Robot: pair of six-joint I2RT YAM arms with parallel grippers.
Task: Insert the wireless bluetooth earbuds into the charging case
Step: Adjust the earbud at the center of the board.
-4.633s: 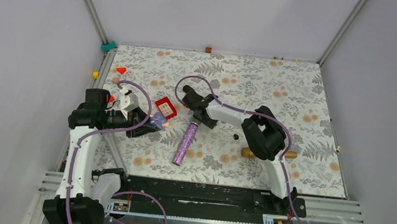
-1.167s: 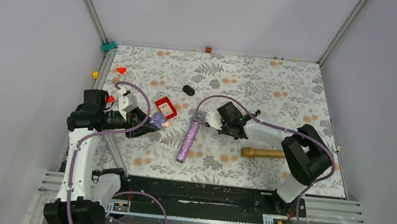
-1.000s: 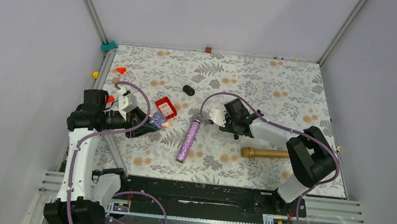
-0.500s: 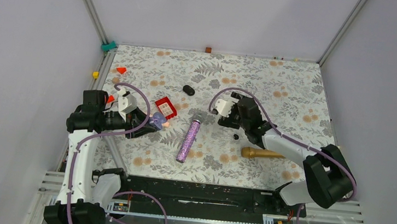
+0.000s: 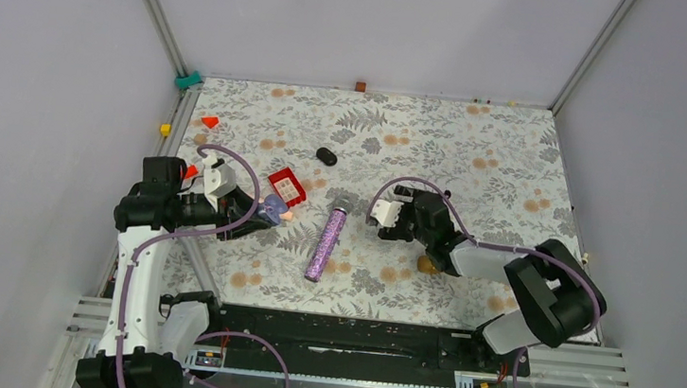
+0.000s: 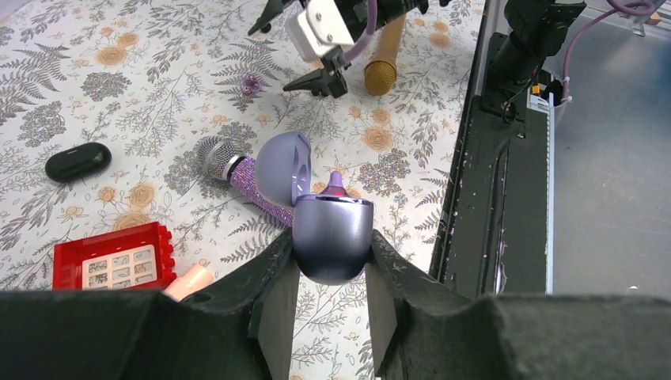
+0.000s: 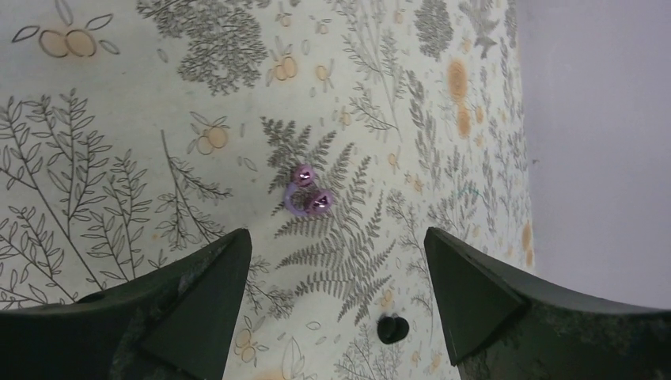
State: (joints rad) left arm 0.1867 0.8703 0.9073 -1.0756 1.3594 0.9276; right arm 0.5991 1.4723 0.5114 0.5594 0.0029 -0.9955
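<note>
The purple charging case (image 6: 332, 229) is clamped in the narrow-set L jaws over the L side of the floral surface (image 5: 476, 159), lid tipped open. A purple tip is seen at its rim. The R jaws are spread wide, low over mid-surface, w/ nothing gripped. One tiny purple earbud (image 7: 392, 327) is seen lying on the surface, framed btwn the R jaws in the R wrist view; in the top view it's hidden under the R arm. The other bud's tip shows in the case. A small black bead-like piece (image 7: 307, 191) lies nearby. The gold mic (image 6: 381, 63) is mostly covered by the R arm from above.
</note>
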